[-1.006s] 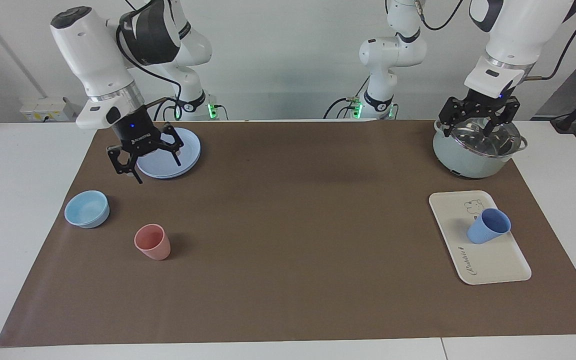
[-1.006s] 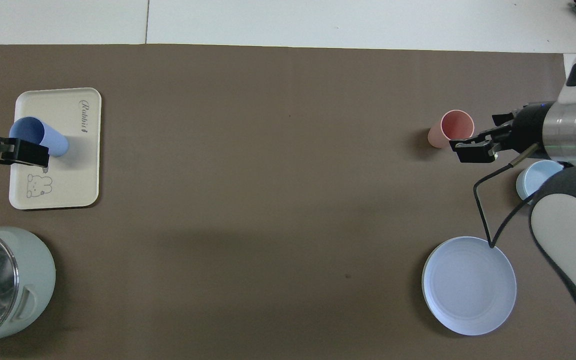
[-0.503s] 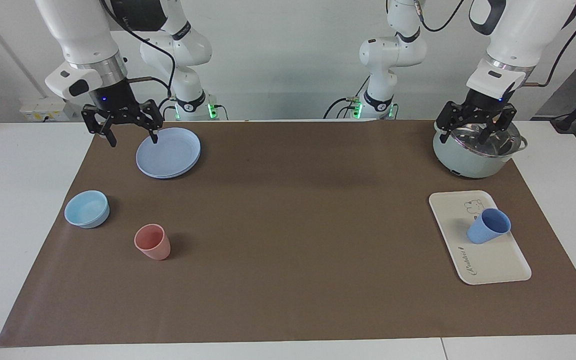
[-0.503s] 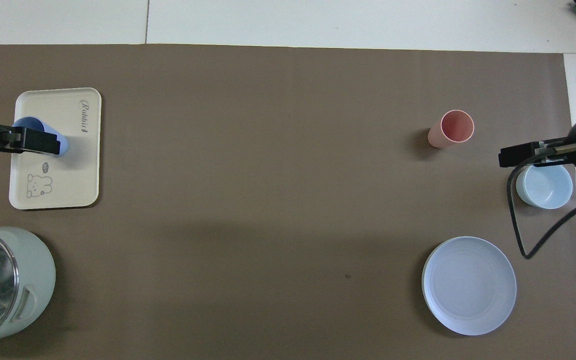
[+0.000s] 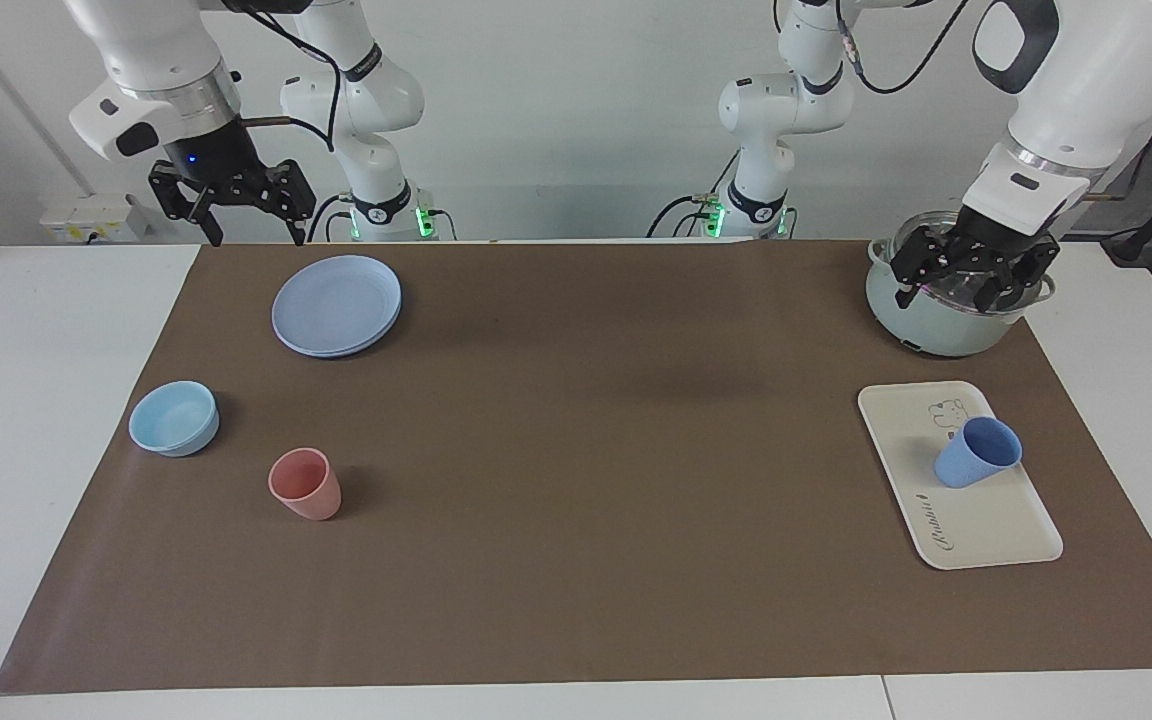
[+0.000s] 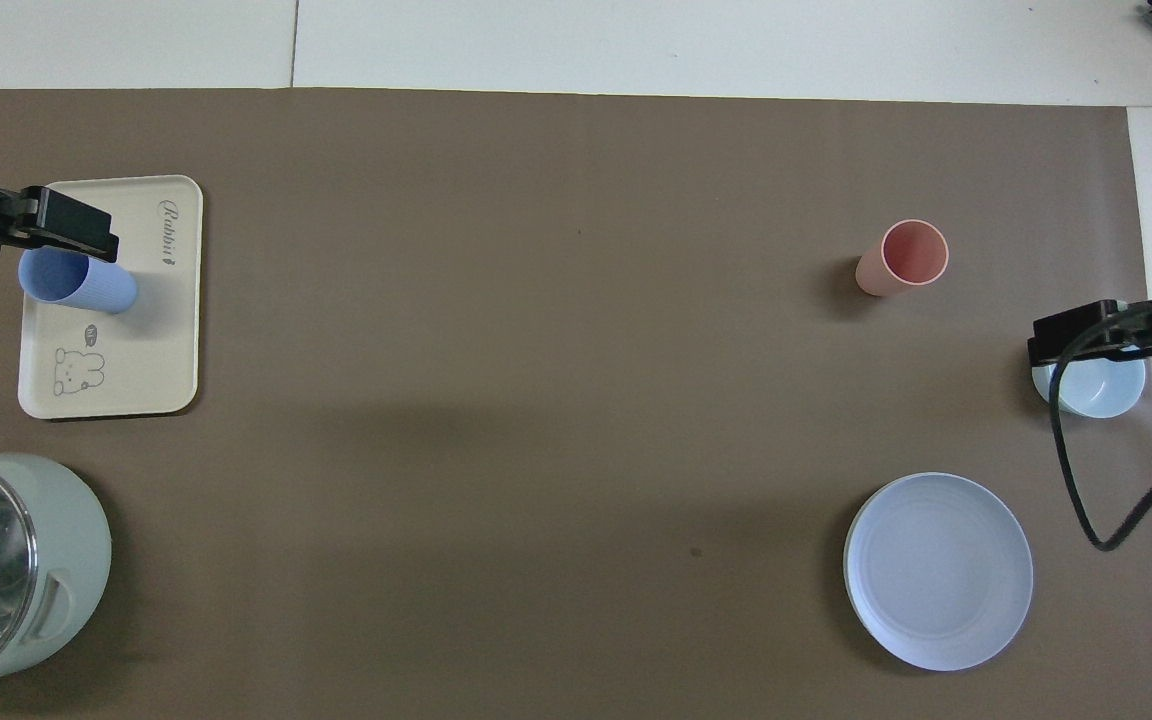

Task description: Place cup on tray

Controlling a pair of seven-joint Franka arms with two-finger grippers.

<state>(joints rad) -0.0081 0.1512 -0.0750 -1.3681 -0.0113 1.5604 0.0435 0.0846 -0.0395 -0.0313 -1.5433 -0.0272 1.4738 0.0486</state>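
I am hanging my left gripper [image 5: 971,278] spread and empty over the table near the tray; my right gripper [image 5: 228,200], also spread, is waiting at its end. Farther out, the cup [image 5: 976,452] is sitting on the tray [image 5: 996,525], upright, nearer my left arm.

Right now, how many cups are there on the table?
2: the blue cup stands on the tray at the left arm's end; the pink cup stands on the mat near the bowl.
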